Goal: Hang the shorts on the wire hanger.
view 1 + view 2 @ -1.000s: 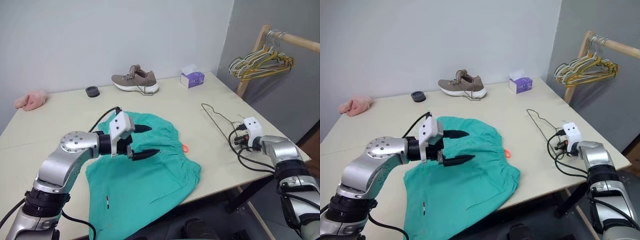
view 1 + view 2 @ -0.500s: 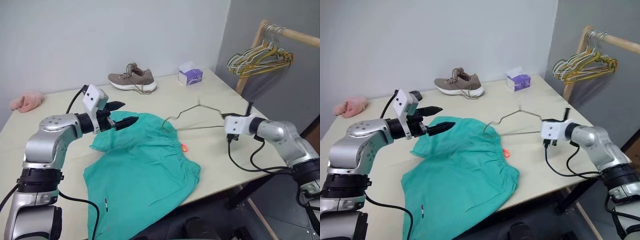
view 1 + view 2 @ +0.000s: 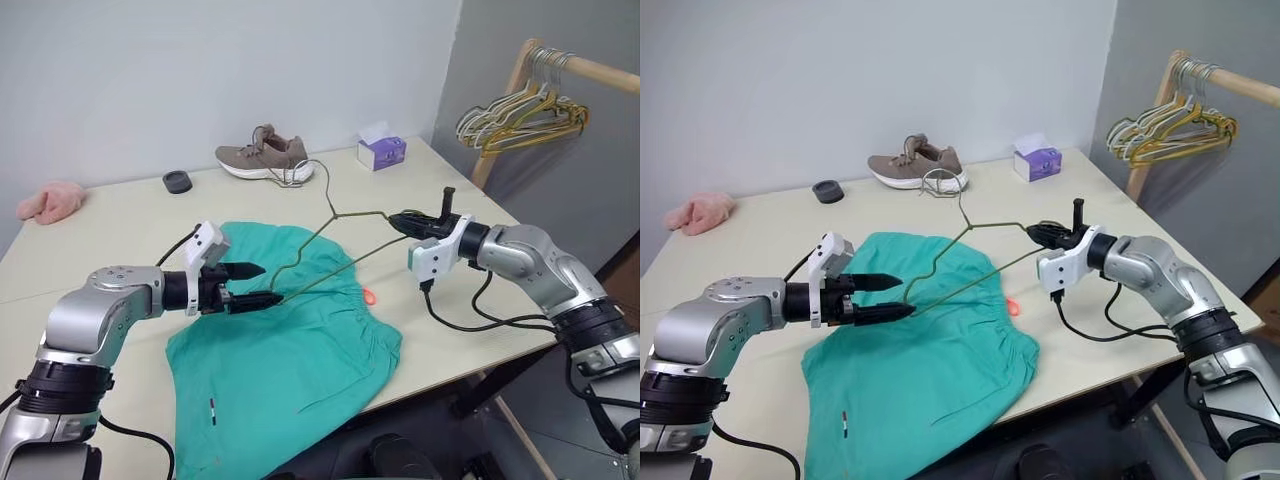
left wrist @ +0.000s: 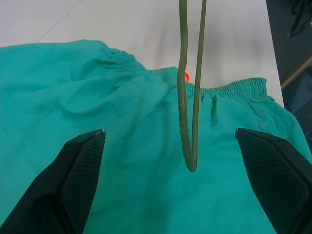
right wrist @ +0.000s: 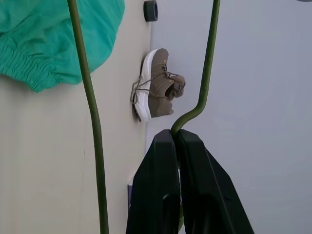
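A pale cream table [image 3: 120,235] stood against a plain white wall [image 3: 200,70]. To the right the wall [image 3: 560,190] was grey and in shadow. There a wooden rack [image 3: 560,75] leaned up beside the table's far right corner, its rail carrying a bunch of hangers [image 3: 520,115], yellow and silver. The table's right edge ended near the rack's slanting post. Below the near edge the floor [image 3: 440,440] was dark. The light was even and soft, casting faint shadows on the tabletop.
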Controlling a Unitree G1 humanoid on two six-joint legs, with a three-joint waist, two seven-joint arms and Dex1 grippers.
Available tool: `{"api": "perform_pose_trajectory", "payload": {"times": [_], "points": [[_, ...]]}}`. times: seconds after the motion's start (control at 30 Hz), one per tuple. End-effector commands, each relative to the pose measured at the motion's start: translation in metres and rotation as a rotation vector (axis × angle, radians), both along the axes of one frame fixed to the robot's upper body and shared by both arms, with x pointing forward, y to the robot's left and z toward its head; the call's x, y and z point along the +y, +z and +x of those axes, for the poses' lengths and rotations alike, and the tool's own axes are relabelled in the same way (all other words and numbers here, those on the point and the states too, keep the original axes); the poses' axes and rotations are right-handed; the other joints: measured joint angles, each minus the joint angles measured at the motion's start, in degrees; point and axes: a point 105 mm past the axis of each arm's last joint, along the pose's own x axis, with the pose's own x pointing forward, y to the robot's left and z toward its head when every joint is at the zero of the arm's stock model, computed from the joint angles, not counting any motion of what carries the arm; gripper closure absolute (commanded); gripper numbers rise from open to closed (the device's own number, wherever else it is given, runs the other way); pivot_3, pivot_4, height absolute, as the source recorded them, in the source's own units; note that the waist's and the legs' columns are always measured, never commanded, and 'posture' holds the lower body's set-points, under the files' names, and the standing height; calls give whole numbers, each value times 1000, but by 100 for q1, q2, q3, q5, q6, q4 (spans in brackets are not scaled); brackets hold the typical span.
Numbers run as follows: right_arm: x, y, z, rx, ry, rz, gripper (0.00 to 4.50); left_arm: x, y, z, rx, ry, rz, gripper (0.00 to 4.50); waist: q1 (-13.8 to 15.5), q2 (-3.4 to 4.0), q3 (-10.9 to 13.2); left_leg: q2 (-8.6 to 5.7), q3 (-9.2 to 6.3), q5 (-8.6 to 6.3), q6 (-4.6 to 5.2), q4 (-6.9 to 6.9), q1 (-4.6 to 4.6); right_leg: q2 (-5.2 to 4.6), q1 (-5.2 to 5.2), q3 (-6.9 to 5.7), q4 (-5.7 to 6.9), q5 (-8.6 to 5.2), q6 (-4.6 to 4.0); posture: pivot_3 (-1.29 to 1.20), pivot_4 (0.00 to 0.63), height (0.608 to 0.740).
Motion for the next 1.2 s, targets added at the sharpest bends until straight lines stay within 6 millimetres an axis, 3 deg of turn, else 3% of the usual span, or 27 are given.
{"api": "perform_pose_trajectory", "payload": {"times": [0.03, 0.07, 0.13, 0.53, 0.97, 1.2], "points": [[7, 30, -3, -77, 34, 67, 4477, -6, 5, -5, -21, -46, 9, 0, 0, 0, 0, 0, 0, 0, 0, 0, 0, 0, 0, 0, 0, 0, 0, -278, 0, 740], [8, 30, -4, -78, 38, 71, 4477, -6, 3, -6, -18, -48, 7, 0, 1, 0, 0, 0, 0, 0, 0, 0, 0, 0, 0, 0, 1, 0, -1, -278, 0, 740], [10, 31, -5, -77, 43, 77, 4500, -7, 1, -6, -12, -49, 6, 558, -3, 0, 0, 0, 0, 0, 0, 0, 0, 0, -1, 1, 1, 0, 0, -278, 0, 740], [19, 26, -16, -62, 86, 90, 4500, -13, -1, -8, -23, -63, 11, 4428, 2, 0, 0, 0, 1, 0, 1, 1, 1, 0, 0, 2, 2, 1, -1, -278, 0, 740], [25, 13, -27, 24, 133, 77, 4500, -15, -3, -9, -26, -53, 13, 4473, 4, -1, -1, 0, 1, 0, 1, 1, 2, 0, 0, 1, 2, 1, -1, -278, 0, 740], [14, 7, -38, 174, 134, 102, 2470, -14, -7, -12, -37, -48, 39, 4500, 24, -1, -1, 1, 1, -1, 2, 2, 2, 0, 2, 1, 2, 1, -1, -278, 0, 740]]}}
